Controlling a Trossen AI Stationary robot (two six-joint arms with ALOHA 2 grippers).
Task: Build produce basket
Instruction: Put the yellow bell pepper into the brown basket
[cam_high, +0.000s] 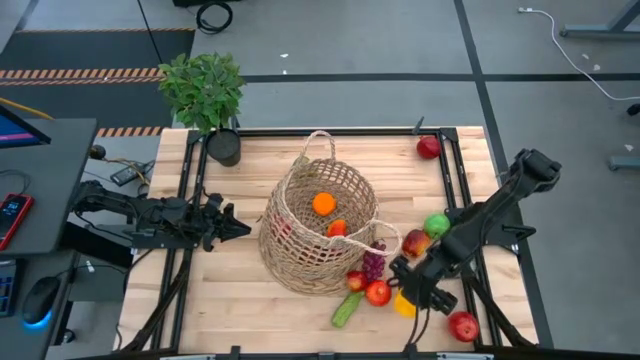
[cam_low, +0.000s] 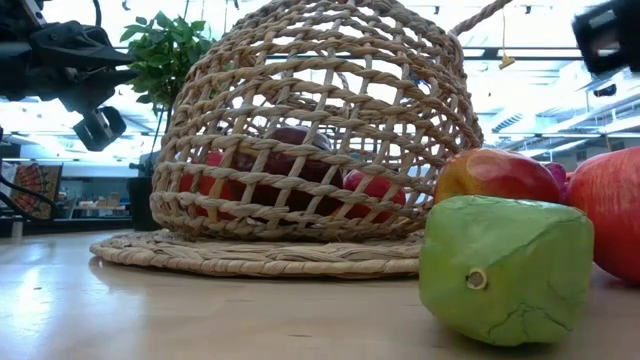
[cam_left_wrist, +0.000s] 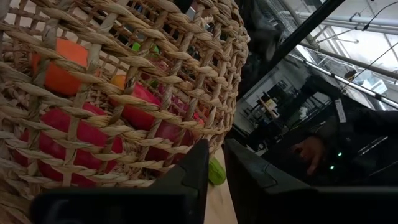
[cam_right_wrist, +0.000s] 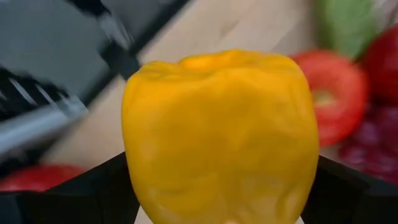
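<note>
The wicker basket (cam_high: 318, 228) rests on its flat woven bottom (cam_low: 260, 255) mid-table, with an orange (cam_high: 323, 203) and red produce (cam_left_wrist: 81, 134) inside. My right gripper (cam_high: 415, 290) is near the table's near right corner, shut on the yellow pepper (cam_right_wrist: 217, 137). Loose produce lies around it: purple grapes (cam_high: 373, 264), a green cucumber (cam_high: 347, 308), a green apple (cam_high: 437, 224) and red apples (cam_high: 462, 326). Left of the basket my left gripper (cam_high: 238, 227) points level at its wall, shut and touching nothing. My right gripper pinches the yellow pepper between its two fingers (cam_right_wrist: 93, 186), one on each of two opposite side walls (cam_right_wrist: 140, 180). The fingers slant down from the table's right side. The pepper's side wall faces the wrist camera. Its underside is hidden.
A red apple (cam_high: 428, 147) lies alone at the far right. A potted plant (cam_high: 205, 95) in a black pot (cam_high: 225, 148) stands at the far left corner. Black frame rails (cam_high: 455, 180) run along the table's sides. A person's hand (cam_left_wrist: 308, 152) shows beyond the table.
</note>
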